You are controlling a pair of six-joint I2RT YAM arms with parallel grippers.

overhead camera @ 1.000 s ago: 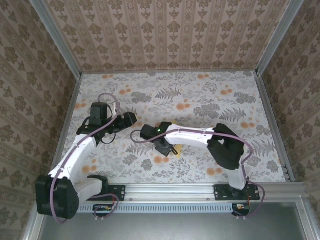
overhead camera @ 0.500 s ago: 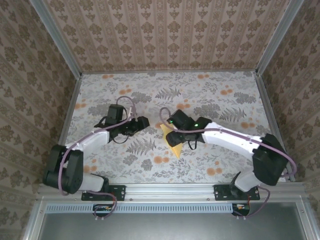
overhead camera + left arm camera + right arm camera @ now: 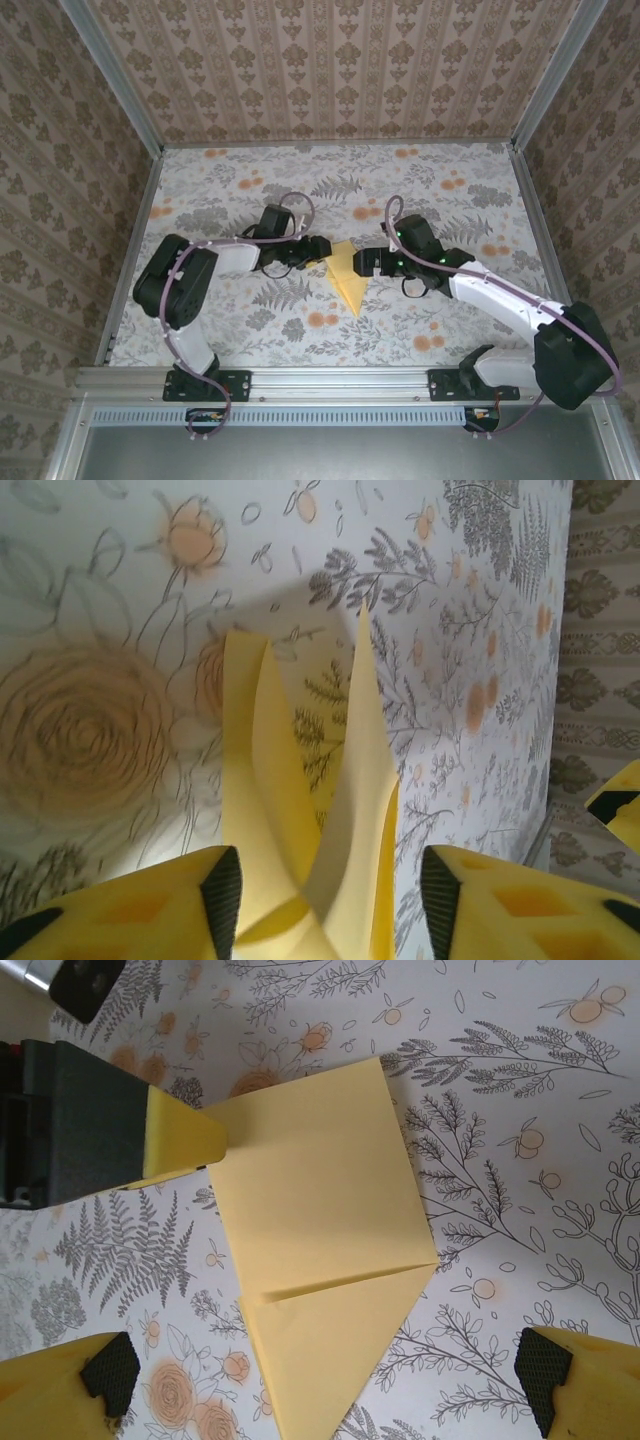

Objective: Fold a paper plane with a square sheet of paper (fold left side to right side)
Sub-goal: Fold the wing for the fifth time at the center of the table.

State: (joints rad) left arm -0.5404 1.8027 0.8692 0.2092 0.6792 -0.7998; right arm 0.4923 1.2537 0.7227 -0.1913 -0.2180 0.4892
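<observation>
**Left jaws straddle the paper plane, right jaws wide open**

Top view: the yellow paper plane (image 3: 345,277) lies mid-tabletop (image 3: 260,330), with its point toward the arm bases. The left jaws meet its far left corner, and the right jaws sit just beside its right edge.

Left wrist: the paper's layers stand up between the black pads (image 3: 222,905). The jaws are parted, with a gap on one side.

Right wrist: the plane lies flat with a fold edge across it. The right pads (image 3: 108,1365) are spread wide on either side of its point, clasping nothing.

On the table (image 3: 450,200) the paper plane (image 3: 345,275) lies between the left hand (image 3: 318,248) and the right hand (image 3: 362,262)
</observation>
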